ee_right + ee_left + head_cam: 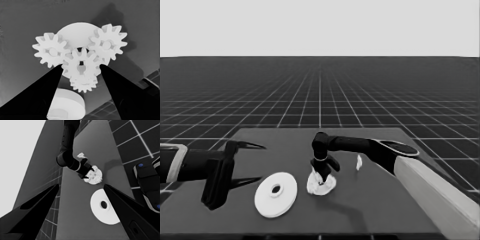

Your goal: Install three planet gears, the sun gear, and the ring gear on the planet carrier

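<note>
- Holding a small toothed gear [81,67] between its two fingers, the right gripper [322,175] hangs over the smaller round part [321,185] near the middle of the table [370,200]; the fingers close on the gear's two sides.
- On the smaller round part two gears sit seated, one [51,52] to one side and another [108,45] to the other, and a further gear [83,85] shows just below the held one, partly hidden by it.
- The held gear sits in the middle, its teeth touching those of its neighbours, so this looks like the centre gear going in.
- To do the step well, I judge the gripper should keep the gear level, line its hole with the part's centre, and turn it slightly so the teeth mesh before letting go.
- Pushing down with teeth crossed could tip a neighbouring gear off its peg.
- The larger round part [276,194] lies flat towards the table's front left, apart from the stack, with nothing on it.
- A thin white piece [359,162] lies near the right arm, towards the table's far side.
- The left gripper [250,162] waits with fingers spread over the table's left end, holding nothing.
</note>
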Robot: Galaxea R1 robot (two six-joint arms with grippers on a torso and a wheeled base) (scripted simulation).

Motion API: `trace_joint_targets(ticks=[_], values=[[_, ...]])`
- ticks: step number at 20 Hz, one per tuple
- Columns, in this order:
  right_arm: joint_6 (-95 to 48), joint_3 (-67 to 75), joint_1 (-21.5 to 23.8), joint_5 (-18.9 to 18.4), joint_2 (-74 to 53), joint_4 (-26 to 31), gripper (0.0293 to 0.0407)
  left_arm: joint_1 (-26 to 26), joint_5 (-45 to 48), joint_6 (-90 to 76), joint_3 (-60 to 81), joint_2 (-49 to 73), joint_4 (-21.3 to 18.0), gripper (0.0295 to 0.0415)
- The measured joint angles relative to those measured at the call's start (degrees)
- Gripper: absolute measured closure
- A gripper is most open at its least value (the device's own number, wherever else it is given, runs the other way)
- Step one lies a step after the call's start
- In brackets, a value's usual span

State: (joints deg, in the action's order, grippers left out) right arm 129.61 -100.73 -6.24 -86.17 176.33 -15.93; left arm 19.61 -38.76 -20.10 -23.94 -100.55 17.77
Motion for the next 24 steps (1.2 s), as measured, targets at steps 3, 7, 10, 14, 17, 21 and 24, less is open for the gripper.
trace_joint_targets(ticks=[3, 7, 10, 14, 17, 21, 24], values=[[1.8, 0.0, 0.0, 0.0, 0.0, 0.0, 0.0391, 0.0, 0.0, 0.0, 0.0, 0.0, 0.0, 0.0326], [4.2, 0.0, 0.0, 0.0, 0.0, 0.0, 0.0391, 0.0, 0.0, 0.0, 0.0, 0.0, 0.0, 0.0326], [6.0, 0.0, 0.0, 0.0, 0.0, 0.0, 0.0391, 0.0, 0.0, 0.0, 0.0, 0.0, 0.0, 0.0326], [6.8, 0.0, 0.0, 0.0, 0.0, 0.0, 0.0317, 0.0, 0.0, 0.0, 0.0, 0.0, 0.0, 0.0326], [6.8, 0.0, 0.0, 0.0, 0.0, 0.0, 0.0315, 0.0, 0.0, 0.0, 0.0, 0.0, 0.0, 0.0326], [-15.7, 2.2, 2.8, -1.5, -0.5, 2.5, 0.0307, 0.0, 0.0, 0.0, 0.0, 0.0, 0.0, 0.0326], [-43.3, 3.9, 7.0, -2.2, -0.8, 5.7, 0.0314, 0.0, 0.0, 0.0, 0.0, 0.0, 0.0, 0.0326]])
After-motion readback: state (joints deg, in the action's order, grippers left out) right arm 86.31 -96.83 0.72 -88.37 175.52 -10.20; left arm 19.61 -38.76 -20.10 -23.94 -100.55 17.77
